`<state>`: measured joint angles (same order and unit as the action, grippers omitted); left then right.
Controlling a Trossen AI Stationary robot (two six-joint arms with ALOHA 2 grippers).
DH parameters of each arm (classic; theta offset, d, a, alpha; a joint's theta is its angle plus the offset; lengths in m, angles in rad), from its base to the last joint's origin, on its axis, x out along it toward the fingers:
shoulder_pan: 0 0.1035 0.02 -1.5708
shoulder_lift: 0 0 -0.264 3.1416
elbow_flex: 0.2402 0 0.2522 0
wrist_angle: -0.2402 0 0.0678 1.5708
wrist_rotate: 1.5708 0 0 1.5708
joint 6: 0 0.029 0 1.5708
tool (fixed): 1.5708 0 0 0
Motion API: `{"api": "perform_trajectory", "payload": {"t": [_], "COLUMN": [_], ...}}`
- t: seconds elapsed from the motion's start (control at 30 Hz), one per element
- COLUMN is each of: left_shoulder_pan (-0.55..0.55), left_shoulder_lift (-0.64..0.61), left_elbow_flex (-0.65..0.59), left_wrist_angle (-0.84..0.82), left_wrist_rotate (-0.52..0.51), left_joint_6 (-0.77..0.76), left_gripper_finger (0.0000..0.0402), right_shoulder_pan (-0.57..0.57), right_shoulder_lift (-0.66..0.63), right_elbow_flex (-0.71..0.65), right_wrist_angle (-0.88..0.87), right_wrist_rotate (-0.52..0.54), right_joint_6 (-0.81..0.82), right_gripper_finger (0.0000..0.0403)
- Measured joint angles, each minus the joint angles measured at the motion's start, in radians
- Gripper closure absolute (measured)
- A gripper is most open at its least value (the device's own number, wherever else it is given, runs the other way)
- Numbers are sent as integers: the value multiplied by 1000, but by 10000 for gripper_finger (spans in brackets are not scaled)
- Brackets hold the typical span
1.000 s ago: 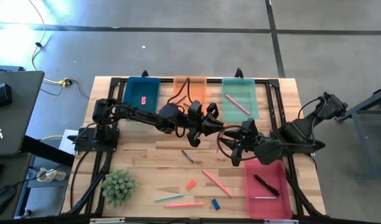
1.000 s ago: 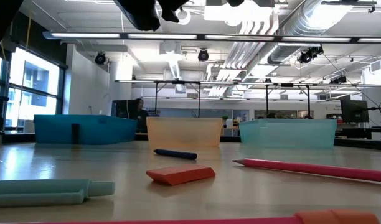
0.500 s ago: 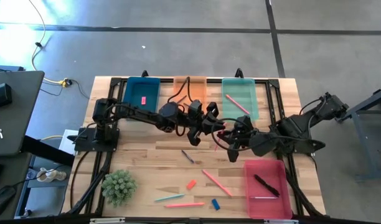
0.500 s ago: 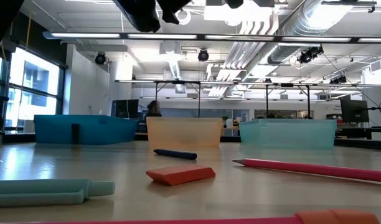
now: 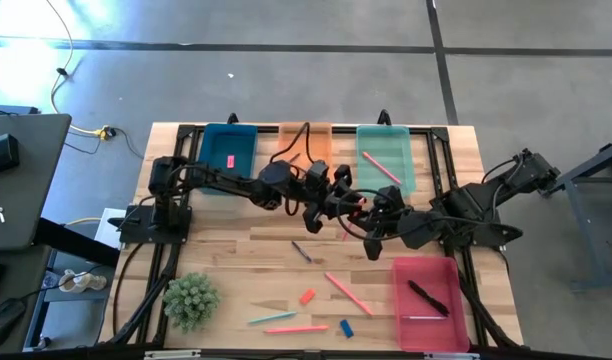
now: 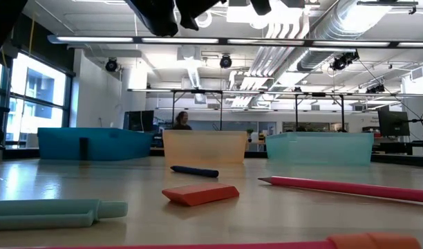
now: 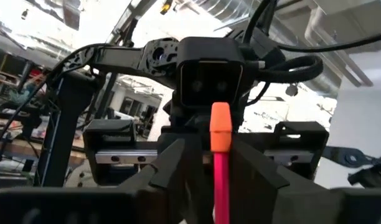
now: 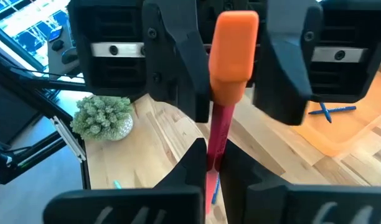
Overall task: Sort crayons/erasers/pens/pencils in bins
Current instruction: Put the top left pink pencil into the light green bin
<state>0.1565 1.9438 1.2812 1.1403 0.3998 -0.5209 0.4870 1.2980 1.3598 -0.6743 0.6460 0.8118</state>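
The right gripper (image 5: 371, 217) is next to the left gripper (image 5: 342, 203) above mid-table. A salmon-pink pencil (image 8: 223, 115) is clamped by the right fingers (image 8: 197, 160); the left fingers (image 8: 178, 53) are spread beside its orange end.

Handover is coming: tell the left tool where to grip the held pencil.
Close on the pencil at its pink shaft, just under the orange cap, clear of the right tool clamped lower down. Come head-on: the left tool faces it, open, one finger either side.
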Motion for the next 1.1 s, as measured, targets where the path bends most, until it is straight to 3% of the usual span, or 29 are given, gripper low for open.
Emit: {"api": "perform_trajectory", "payload": {"t": [0.23,0.37,0.6,0.87,1.1], "left_shoulder_pan": [60,102,168,234,268], "left_shoulder_lift": [2,3,3,3,3], "left_elbow_flex": [-2,-2,-2,-2,-2], "left_wrist_angle": [-37,-60,-72,-215,-392], "left_wrist_rotate": [190,284,361,380,286], "left_joint_6": [-7,-56,-45,41,167], "left_gripper_finger": [250,253,274,297,322], "right_shoulder_pan": [5,13,10,-50,-150], "right_shoulder_lift": [0,0,-1,-1,-1], "right_elbow_flex": [0,0,0,0,0], "right_wrist_angle": [-49,-87,-217,-395,-503], "right_wrist_rotate": [-2,-4,-10,-8,-8], "right_joint_6": [70,102,193,308,308], "right_gripper_finger": [400,400,401,402,402]}}
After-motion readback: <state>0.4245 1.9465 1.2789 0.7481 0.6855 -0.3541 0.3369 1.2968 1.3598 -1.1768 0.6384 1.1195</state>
